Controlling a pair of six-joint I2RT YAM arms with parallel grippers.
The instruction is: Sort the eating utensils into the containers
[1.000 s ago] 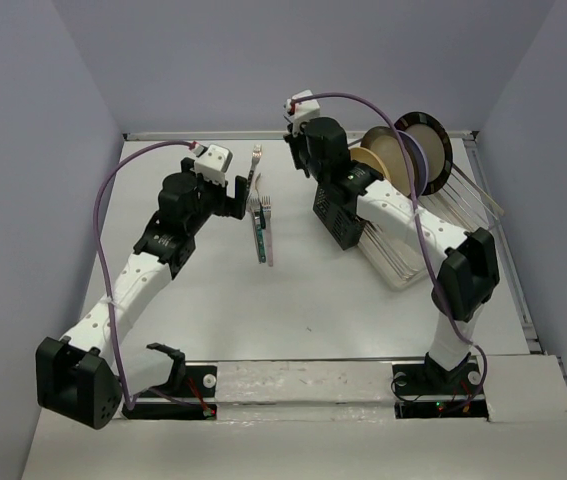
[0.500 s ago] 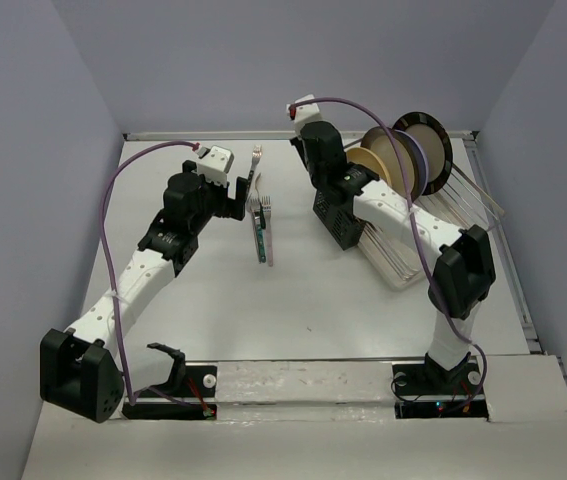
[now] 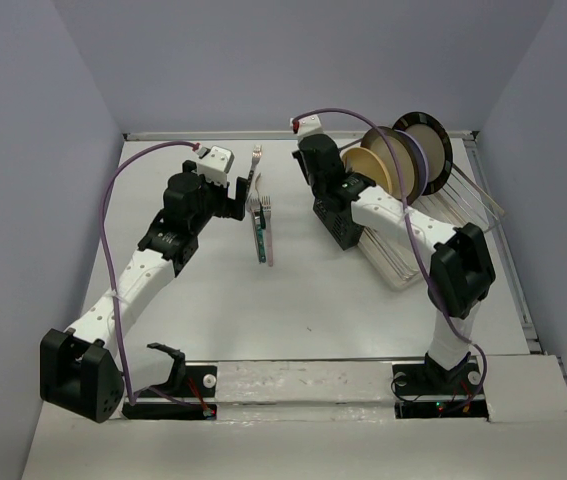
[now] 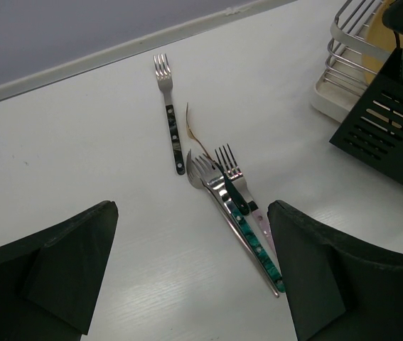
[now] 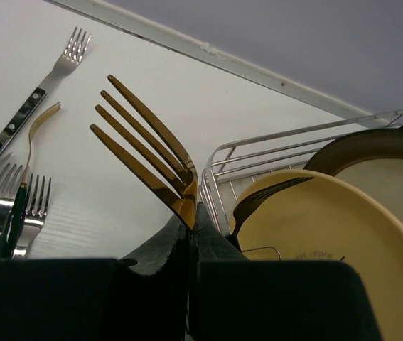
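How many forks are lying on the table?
3 with tines showing: a black-handled fork alone toward the far wall, and, in the pile nearer the arms, a first fork head beside a second fork head. The pile may hide others.

the left arm (image 3: 128, 288) and right arm (image 3: 398, 213) share white link shells and bulky black joint housings; a purple cable (image 3: 103, 230) loops along each up to a white wrist block (image 3: 215, 160) with a red tab; the left fingers (image 4: 52, 270) are matte black wedges

Left pincer (image 4: 194, 273) spread, right pincer (image 5: 190, 234) clamped.
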